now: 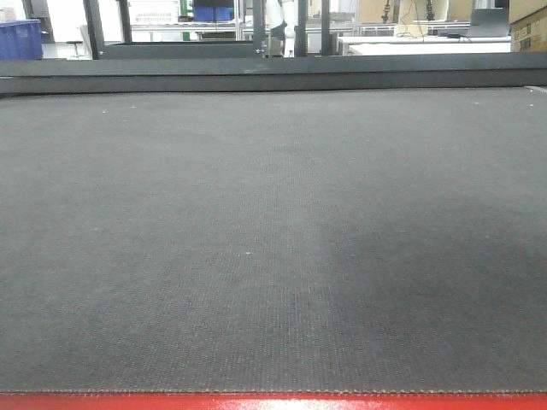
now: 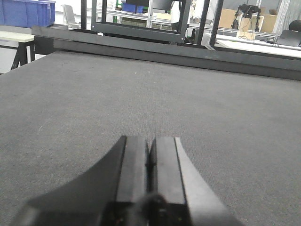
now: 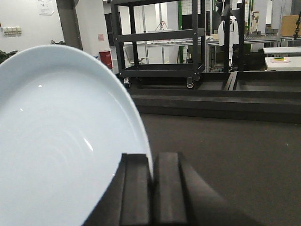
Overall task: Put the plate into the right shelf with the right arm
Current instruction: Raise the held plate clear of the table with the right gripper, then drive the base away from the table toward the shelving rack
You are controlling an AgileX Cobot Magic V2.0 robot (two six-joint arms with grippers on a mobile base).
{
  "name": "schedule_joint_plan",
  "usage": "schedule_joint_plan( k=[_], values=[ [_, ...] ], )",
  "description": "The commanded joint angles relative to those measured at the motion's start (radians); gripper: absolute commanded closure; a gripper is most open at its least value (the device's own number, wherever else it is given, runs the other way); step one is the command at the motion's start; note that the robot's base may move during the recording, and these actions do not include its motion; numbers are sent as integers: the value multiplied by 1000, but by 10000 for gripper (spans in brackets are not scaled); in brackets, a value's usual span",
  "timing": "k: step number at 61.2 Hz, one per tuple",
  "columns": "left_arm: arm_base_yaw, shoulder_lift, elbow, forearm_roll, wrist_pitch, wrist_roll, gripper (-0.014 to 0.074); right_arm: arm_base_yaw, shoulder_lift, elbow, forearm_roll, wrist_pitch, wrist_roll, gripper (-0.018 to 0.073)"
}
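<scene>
Right hand point(image 3: 151, 165) tight on rim of white plate point(image 3: 56, 141); left hand point(image 2: 149, 147) closed, empty, over grey mat point(image 2: 225, 113).

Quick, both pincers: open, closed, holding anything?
Left pincer: closed, holding nothing.
Right pincer: closed on the rim of the plate.

No legible text, brand, number or sign is recorded in any view. In the right wrist view, a white notice point(image 3: 45, 6) is fixed to the wall point(image 3: 23, 21) above the plate point(image 3: 61, 141). A small pinkish label point(image 3: 101, 36) sits above the plate's right edge, and the print on both is too small to read.
</scene>
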Motion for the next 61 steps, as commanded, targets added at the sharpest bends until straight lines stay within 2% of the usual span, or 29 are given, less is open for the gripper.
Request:
schedule_joint_plan(
  k=[1, 61],
  values=[
    [1, -11, -1, 0, -89, -6, 643, -2, 7, -29, -17, -98, -5, 505],
    [1, -11, -1, 0, -89, -6, 643, -2, 7, -29, -17, -90, -5, 505]
  ],
)
